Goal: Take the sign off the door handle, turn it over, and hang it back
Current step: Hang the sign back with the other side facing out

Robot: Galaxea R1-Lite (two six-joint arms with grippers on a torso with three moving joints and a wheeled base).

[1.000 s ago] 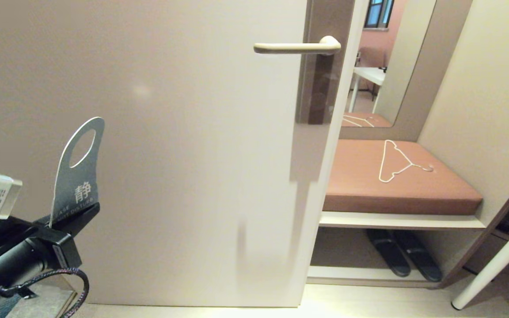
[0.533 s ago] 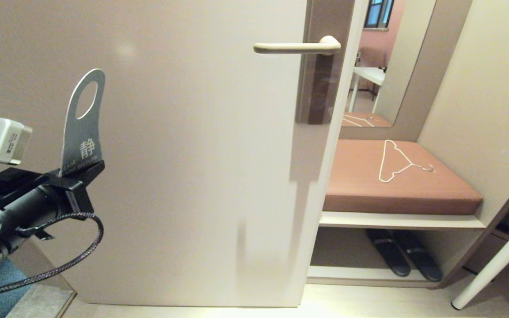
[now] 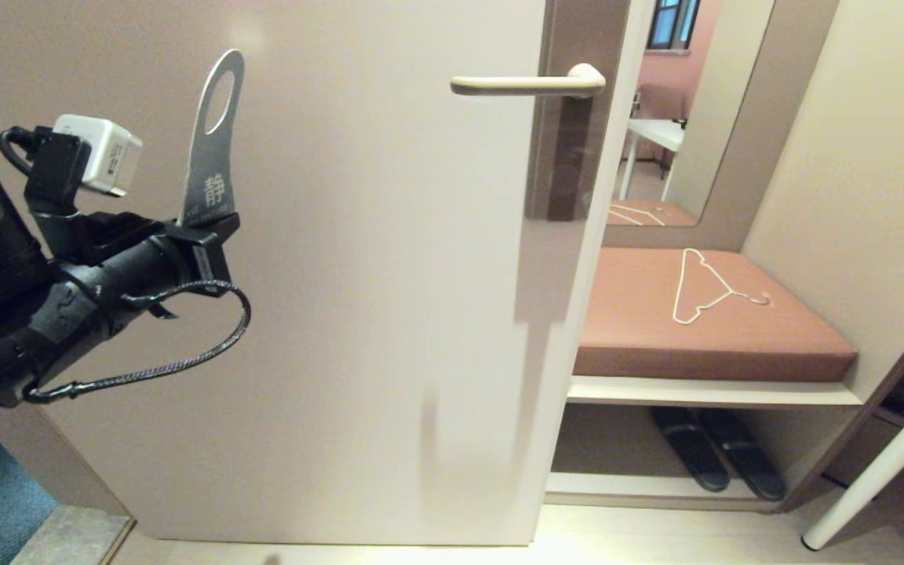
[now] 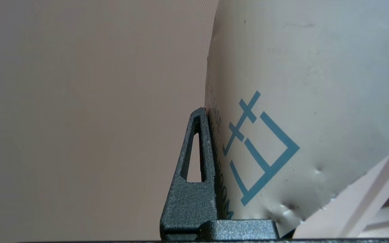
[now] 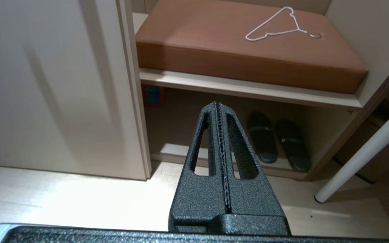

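My left gripper (image 3: 205, 222) is shut on the bottom edge of the sign (image 3: 213, 145) and holds it upright in front of the door, well left of the door handle (image 3: 526, 83) and a little below it. The sign's oval hole is at the top. Its grey side faces the head view. The left wrist view shows its white side (image 4: 299, 84) with blue print, pressed against one black finger (image 4: 194, 175). The handle is bare. My right gripper (image 5: 218, 105) is shut and empty, low, pointing at the shelf under the bench; it is out of the head view.
The beige door (image 3: 389, 314) fills the left and middle. To its right is a brown cushioned bench (image 3: 703, 329) with a white wire clothes hanger (image 3: 699, 286) on it, black slippers (image 3: 715, 455) beneath, and a white slanted pole (image 3: 883, 463) at the far right.
My left arm has risen and moved right with the sign, carrying it from low at the left to near handle height. The sign has turned more edge-on.
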